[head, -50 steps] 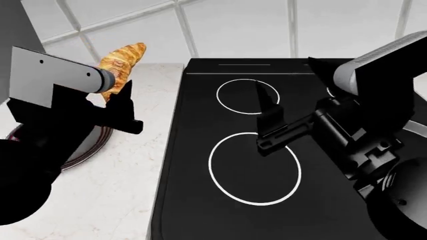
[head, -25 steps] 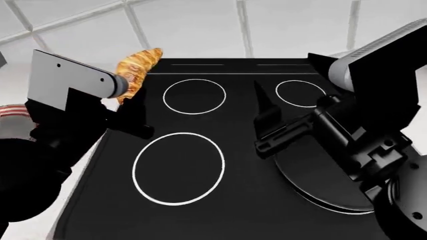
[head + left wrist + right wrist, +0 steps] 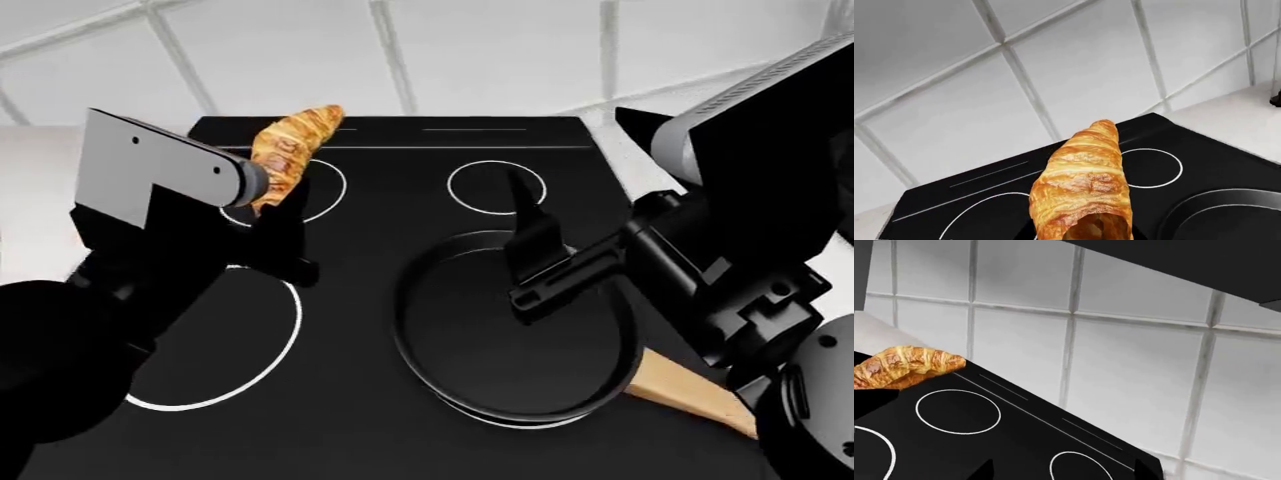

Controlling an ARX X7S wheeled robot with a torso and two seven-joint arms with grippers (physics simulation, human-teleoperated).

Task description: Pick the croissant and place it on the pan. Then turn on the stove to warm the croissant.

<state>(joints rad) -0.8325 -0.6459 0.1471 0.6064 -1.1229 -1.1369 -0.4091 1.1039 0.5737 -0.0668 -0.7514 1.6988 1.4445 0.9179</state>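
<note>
The golden croissant hangs in the air over the stove's back-left burner, with my left gripper shut on its lower end. In the left wrist view the croissant fills the space between the jaws and points toward the tiled wall. The black pan sits on the front-right burner, its wooden handle pointing toward me. My right gripper hovers over the pan, open and holding nothing. The right wrist view shows the croissant beyond the burners. The stove's knobs are out of view.
A white tiled wall rises right behind the stove. Pale countertop borders the cooker on the left, and more of it lies past the far side. Two back burner rings lie bare.
The head view has swung right: the stove slid left and the pan came fully into sight, while the plate left the frame. The left gripper still holds the croissant, now over the stovetop.
</note>
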